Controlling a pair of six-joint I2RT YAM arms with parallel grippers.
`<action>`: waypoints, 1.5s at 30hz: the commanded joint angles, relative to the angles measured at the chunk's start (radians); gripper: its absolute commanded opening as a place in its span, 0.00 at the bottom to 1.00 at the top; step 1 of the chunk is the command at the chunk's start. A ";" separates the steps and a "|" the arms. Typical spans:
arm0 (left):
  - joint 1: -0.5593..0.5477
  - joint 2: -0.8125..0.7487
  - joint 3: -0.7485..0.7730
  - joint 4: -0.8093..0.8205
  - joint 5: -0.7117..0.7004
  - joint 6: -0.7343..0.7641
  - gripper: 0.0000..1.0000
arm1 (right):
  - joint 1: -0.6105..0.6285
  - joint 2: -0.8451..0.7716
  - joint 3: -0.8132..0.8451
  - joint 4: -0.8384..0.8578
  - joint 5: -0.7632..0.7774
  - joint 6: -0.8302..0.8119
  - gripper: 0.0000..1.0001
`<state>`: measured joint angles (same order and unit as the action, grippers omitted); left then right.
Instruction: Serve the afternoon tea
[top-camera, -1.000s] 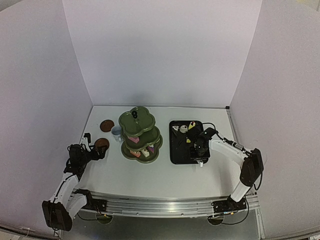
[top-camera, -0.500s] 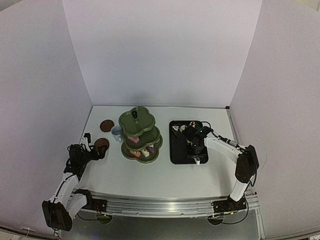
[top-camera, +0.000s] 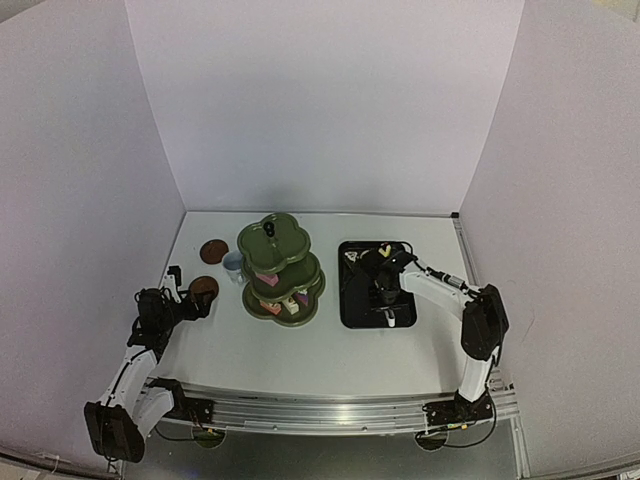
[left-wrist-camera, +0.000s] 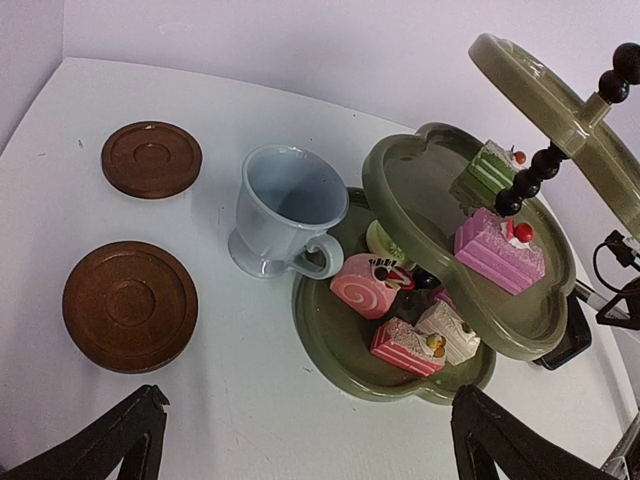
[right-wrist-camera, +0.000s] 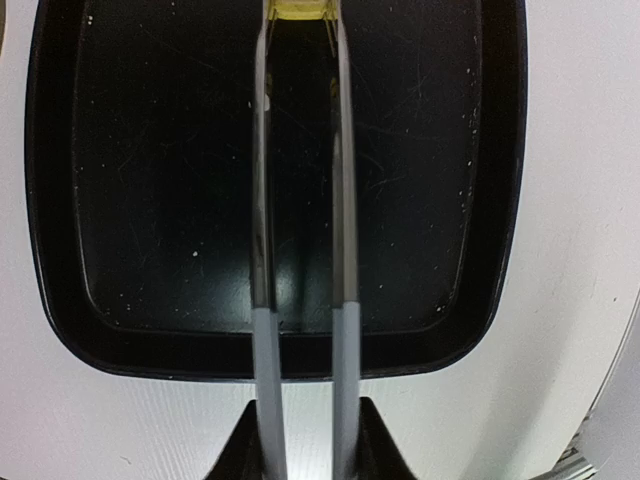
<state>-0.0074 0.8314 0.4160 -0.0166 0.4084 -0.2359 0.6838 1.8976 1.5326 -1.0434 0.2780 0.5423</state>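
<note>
Yellow cake (right-wrist-camera: 300, 10) is being nipped between the tips of the metal tongs (right-wrist-camera: 262, 200) over the black tray (right-wrist-camera: 120, 150), right of the stand (top-camera: 280, 262). Right fingers (right-wrist-camera: 238, 445) are pinching the tongs' handles. Left fingers (left-wrist-camera: 110, 440) are hanging spread wide, left of the stand, near the cup (left-wrist-camera: 280, 210) and a coaster (left-wrist-camera: 130, 305).

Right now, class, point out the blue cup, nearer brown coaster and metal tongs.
blue cup (left-wrist-camera: 285, 195): left wrist view, inside wall.
nearer brown coaster (left-wrist-camera: 130, 305): left wrist view, centre.
metal tongs (right-wrist-camera: 262, 200): right wrist view, left blade.
</note>
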 joint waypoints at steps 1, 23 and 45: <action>0.003 -0.014 0.000 0.036 0.009 -0.003 1.00 | 0.000 -0.003 0.056 0.017 0.058 -0.006 0.09; 0.003 -0.026 0.056 0.051 0.140 0.075 1.00 | 0.107 -0.336 0.134 -0.050 -0.341 -0.445 0.00; 0.001 -0.019 0.081 0.035 0.161 0.121 1.00 | 0.197 -0.001 0.487 -0.148 -0.251 -0.530 0.02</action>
<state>-0.0074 0.8127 0.4450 0.0010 0.5583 -0.1453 0.8761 1.8618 1.9585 -1.1925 -0.0139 0.0410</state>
